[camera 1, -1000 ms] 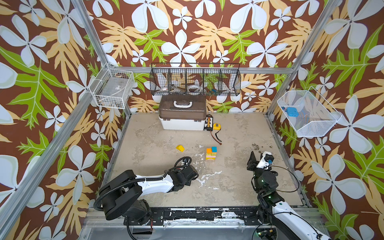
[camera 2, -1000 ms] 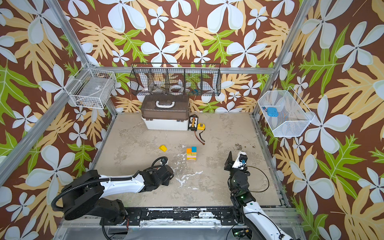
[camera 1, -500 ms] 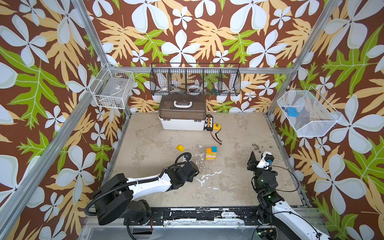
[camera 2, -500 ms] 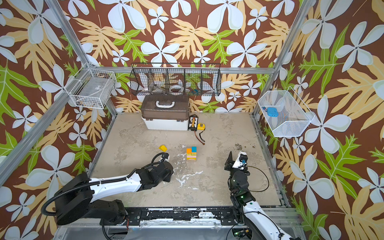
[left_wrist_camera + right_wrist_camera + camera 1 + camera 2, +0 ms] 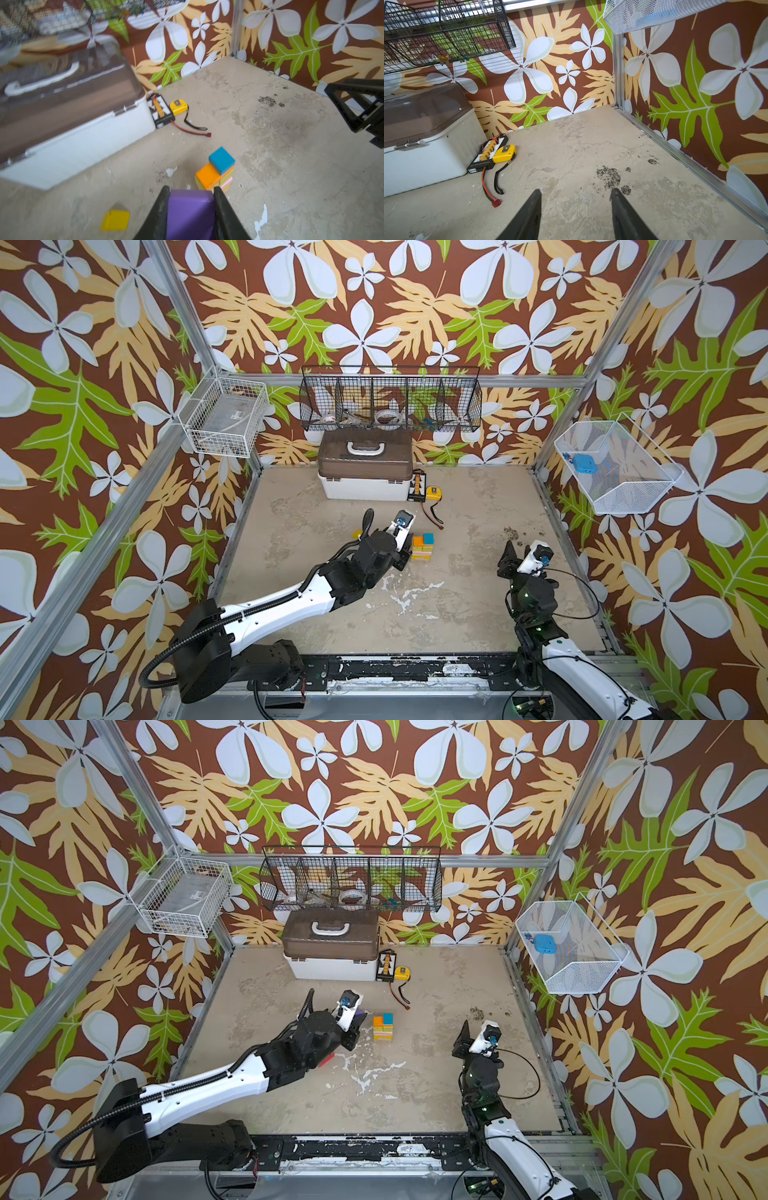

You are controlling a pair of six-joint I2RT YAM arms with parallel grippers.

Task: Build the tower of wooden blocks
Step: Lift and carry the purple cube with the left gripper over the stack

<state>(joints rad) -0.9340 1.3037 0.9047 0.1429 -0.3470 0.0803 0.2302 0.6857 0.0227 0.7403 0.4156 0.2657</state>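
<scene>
The tower (image 5: 421, 548) is a low stack in mid-table: yellow and pink blocks below, an orange cube (image 5: 207, 175) and a teal cube (image 5: 222, 160) side by side on top. My left gripper (image 5: 190, 190) is shut on a purple block (image 5: 190, 214), held just short of the tower's left side; in both top views the gripper (image 5: 356, 1029) stands beside the tower (image 5: 382, 1028). A loose yellow block (image 5: 115, 219) lies to the left, and a red block (image 5: 326, 1060) peeks from under the left arm. My right gripper (image 5: 575, 193) is open and empty over bare table at the right (image 5: 510, 556).
A white box with a brown lid (image 5: 365, 470) stands at the back, with a black charger board (image 5: 417, 487), a yellow tape measure (image 5: 432, 493) and a red-tipped cable (image 5: 193, 129) next to it. Wire baskets hang on the walls (image 5: 390, 404).
My left arm has reached forward from the front of the table towards the tower, carrying the purple block. The right arm has stayed in place.
</scene>
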